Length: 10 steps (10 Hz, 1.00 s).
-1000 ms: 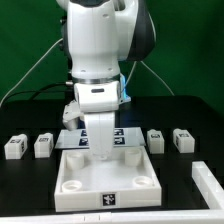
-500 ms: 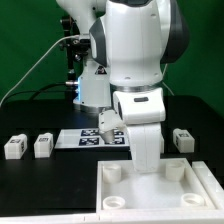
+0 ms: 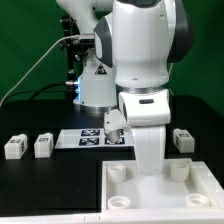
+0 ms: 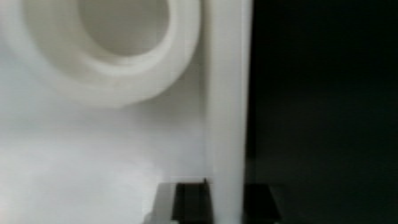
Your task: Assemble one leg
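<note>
My gripper [image 3: 148, 166] points straight down at the far edge of the large white square panel [image 3: 150, 198], which lies at the front right of the exterior view. In the wrist view my gripper [image 4: 228, 206] has one dark finger on each side of the panel's raised rim [image 4: 228, 100], shut on it, with a round corner socket [image 4: 107, 40] beside it. Three legs show as small white tagged blocks on the table: two at the exterior view's left [image 3: 13, 147] [image 3: 42, 146] and one at its right [image 3: 182, 139]. Any other leg is hidden behind the arm.
The marker board [image 3: 88, 137] lies flat behind the panel, partly covered by the arm. The arm's large white body [image 3: 140, 60] fills the middle of the exterior view. A green backdrop stands behind the black table.
Since one second ago the gripper and the panel have moved together toward the exterior view's right and nearer the camera. In the last half second they have barely shifted.
</note>
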{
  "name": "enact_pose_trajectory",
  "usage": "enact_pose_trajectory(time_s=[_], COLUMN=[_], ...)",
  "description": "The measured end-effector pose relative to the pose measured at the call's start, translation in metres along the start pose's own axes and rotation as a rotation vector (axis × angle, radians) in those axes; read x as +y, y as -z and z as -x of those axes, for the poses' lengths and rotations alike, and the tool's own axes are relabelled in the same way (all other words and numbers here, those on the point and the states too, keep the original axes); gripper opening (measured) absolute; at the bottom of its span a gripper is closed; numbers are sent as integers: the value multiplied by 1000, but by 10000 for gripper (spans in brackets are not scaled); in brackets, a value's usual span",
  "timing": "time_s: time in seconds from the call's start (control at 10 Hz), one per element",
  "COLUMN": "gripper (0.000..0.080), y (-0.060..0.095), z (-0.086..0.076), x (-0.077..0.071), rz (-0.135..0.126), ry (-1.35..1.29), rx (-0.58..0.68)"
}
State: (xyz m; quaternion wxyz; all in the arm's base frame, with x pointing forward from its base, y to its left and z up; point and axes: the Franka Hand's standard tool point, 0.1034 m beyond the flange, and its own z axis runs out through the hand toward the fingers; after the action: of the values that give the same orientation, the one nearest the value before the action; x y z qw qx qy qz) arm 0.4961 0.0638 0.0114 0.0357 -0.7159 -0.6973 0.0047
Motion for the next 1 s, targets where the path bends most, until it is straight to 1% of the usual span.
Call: enact_pose_trajectory(time_s=[0.1,0.2,0.3,0.4,0.5,0.6,0.7,1.0], gripper=[62,174,310,310,497,616,640,648], y=[0,-1,-1,-1,-1,-1,-1,-1], z=[0,0,0,1,1,1,1,1], x=[0,-1,-1,-1,-1,-1,-1,-1], rz=[-1,-2,-2,-3,-3,-3,-3,-3], ry=[0,-1,-1,-1,-2,-2,-2,-3], rx=[0,0,0,0,0,0,0,0])
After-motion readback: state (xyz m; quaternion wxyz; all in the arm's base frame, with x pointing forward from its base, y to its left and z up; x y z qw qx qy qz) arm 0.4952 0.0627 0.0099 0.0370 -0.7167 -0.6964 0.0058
